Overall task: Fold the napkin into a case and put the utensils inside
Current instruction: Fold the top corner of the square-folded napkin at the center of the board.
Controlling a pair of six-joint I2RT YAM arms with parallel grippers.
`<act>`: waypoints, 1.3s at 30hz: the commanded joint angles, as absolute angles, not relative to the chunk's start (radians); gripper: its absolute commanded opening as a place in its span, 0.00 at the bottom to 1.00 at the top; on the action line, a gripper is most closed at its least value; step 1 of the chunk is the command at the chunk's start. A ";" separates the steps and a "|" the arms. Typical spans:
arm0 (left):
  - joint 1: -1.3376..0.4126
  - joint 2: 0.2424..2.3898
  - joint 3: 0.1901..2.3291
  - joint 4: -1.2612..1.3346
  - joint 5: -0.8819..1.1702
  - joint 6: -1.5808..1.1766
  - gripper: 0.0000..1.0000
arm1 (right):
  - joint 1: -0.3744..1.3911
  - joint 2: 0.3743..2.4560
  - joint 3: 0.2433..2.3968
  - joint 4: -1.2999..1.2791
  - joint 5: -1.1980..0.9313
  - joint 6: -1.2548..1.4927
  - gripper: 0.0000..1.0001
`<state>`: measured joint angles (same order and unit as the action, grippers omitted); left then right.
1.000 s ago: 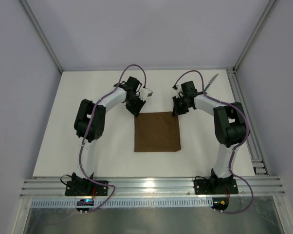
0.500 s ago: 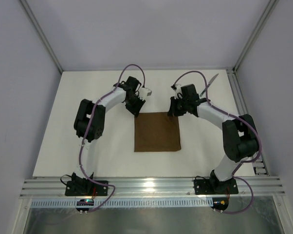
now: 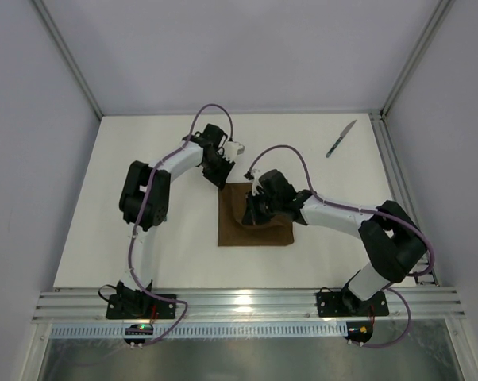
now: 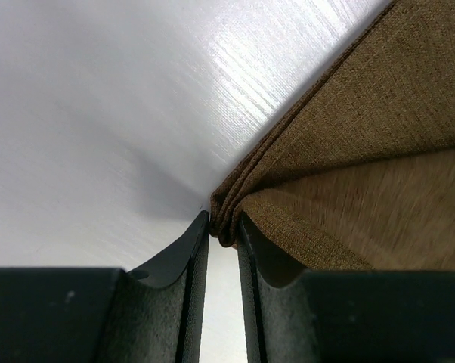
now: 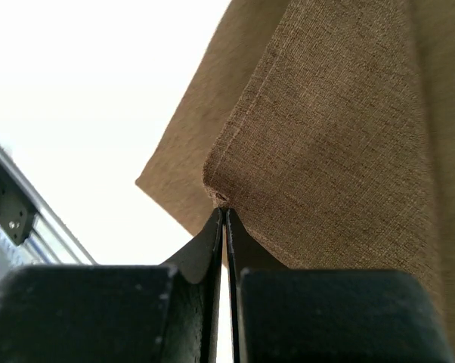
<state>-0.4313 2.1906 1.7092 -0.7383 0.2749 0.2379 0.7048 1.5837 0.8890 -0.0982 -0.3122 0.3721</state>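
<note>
The dark brown napkin (image 3: 237,233) lies on the white table between the arms, partly folded over itself; no case shows. My left gripper (image 3: 223,182) is at its far left corner, shut on the bunched layers of cloth (image 4: 226,224). My right gripper (image 3: 248,215) hovers over the napkin's left half. It is shut on a hemmed corner (image 5: 221,198), which it holds lifted and drawn across the cloth underneath (image 5: 184,178). One of the utensils, a slim knife (image 3: 341,138), lies at the far right, apart from both grippers.
A metal rail (image 3: 398,182) runs along the table's right edge and another (image 3: 247,303) along the near edge. Grey walls close in the back and sides. The right arm (image 3: 342,216) stretches across the napkin's right edge.
My right gripper has moved from the napkin's far right corner leftward and nearer, dragging that corner over the cloth. The knife now shows fully. The left gripper has held still.
</note>
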 commanded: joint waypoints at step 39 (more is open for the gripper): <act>-0.379 2.057 1.721 -0.822 0.281 0.241 0.47 | 0.888 1.793 0.970 -0.006 -0.314 0.552 0.04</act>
